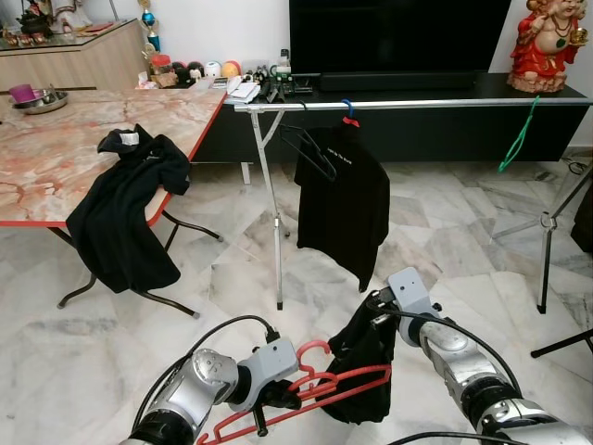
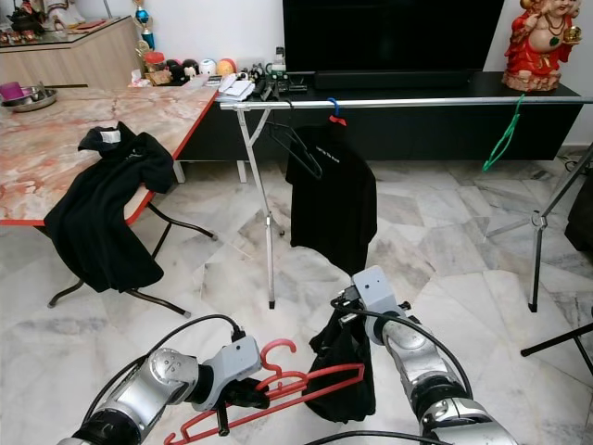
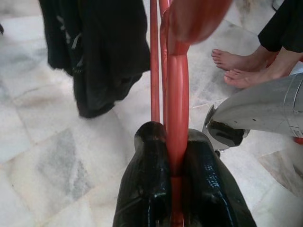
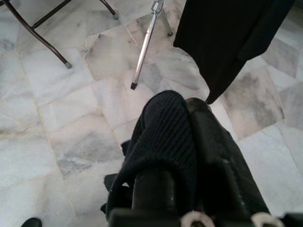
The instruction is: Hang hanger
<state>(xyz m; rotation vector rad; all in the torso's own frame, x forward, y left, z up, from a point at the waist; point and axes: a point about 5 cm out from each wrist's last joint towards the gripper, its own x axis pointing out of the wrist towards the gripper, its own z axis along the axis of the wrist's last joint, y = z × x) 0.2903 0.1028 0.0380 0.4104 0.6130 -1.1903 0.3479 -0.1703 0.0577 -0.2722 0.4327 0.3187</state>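
Two hands are at work low over the pale marble floor (image 1: pixel 111 362). My left hand (image 1: pixel 274 393) is clamped on a red plastic hanger (image 1: pixel 320 387), its black fingers (image 3: pixel 151 179) pinched on the red bar in the left wrist view. My right hand (image 1: pixel 375 320) is closed on a black cloth garment (image 1: pixel 363 371) that hangs down just beside the hanger's far end. Ahead stands a silver metal clothes rail (image 1: pixel 408 104) with a black T-shirt (image 1: pixel 341 209) and an empty black wire hanger (image 1: pixel 310 148) hung on it. Another black shirt (image 1: pixel 125 209) drapes over the edge of the red-rimmed marble surface (image 1: pixel 56 148) to my left. A person's bare feet (image 3: pixel 236 68) show on the floor near my right arm.
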